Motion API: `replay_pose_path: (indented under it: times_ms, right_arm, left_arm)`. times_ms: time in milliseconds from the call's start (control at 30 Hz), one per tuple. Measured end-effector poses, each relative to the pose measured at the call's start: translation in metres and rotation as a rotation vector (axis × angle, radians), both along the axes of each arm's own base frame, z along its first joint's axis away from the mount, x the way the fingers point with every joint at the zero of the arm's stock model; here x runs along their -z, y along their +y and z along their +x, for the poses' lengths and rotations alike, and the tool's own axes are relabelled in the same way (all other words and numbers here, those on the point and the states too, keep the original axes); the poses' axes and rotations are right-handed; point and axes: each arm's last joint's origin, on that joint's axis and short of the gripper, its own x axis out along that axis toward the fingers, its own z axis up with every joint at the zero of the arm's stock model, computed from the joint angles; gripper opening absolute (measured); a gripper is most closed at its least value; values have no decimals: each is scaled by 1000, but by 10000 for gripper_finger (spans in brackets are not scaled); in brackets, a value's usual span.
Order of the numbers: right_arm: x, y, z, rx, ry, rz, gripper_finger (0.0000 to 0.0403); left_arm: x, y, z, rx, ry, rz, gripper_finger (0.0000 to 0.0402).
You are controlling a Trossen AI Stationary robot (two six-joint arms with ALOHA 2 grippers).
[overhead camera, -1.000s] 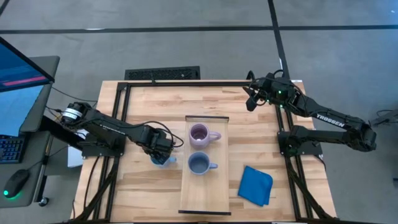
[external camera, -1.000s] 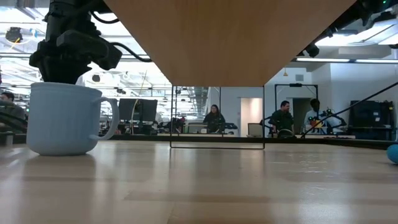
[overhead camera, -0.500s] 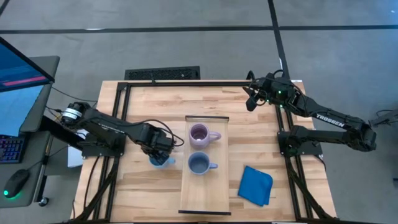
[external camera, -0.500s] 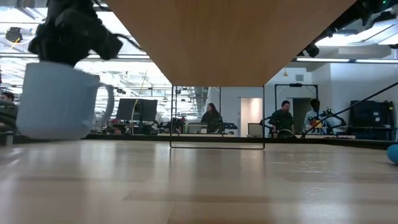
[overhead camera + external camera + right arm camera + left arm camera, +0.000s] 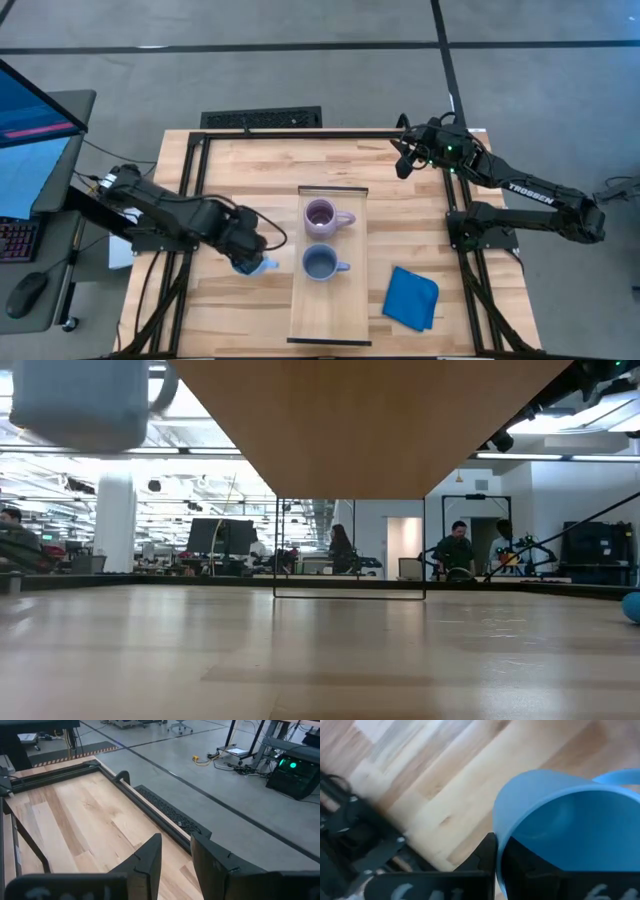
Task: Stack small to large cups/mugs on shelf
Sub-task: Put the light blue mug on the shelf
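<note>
My left gripper (image 5: 249,253) hangs over the table left of the shelf (image 5: 330,312), shut on the bright light blue mug (image 5: 260,267). In the low view that mug (image 5: 85,402) floats high at the top left. On the shelf stand the pale purple mug (image 5: 320,214) and, nearer, the grey-blue mug (image 5: 319,264), each on its base. My right gripper (image 5: 402,162) waits open above the table's far right corner, nothing between its fingers (image 5: 150,857). My left gripper pinches the light blue mug's wall at the rim (image 5: 499,840), one finger (image 5: 481,862) outside and the other inside the hollow. The fingers come from above, pointing down. The mug hangs upright below them, clear of the table, its handle (image 5: 165,382) toward the shelf.
A folded blue cloth (image 5: 412,298) lies on the table right of the shelf's near end. In the low view the shelf's underside (image 5: 370,420) spans the top on thin legs. A black frame edges the tabletop (image 5: 190,170). People sit in the room behind.
My left gripper has risen, drifting a little toward the table's left edge, still shut on the light blue mug. The mug stood on the table a second ago and now hangs lifted clear, upright.
</note>
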Motion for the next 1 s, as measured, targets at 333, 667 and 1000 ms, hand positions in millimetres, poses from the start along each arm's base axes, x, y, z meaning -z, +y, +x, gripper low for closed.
replay_pose_path:
  times_ms: [333, 667, 1000]
  right_arm:
    - [1, 0, 0, 0, 10, 7, 127]
    - [8, 1, -1, 0, 68, 43, 127]
    - [24, -8, 13, 0, 151, 92, 127]
  left_arm:
    - [-28, -41, -10, 35, -155, -127, 0]
    - [-40, -67, 7, -6, -483, -221, 0]
    - [-46, -72, 31, 28, -668, -180, 0]
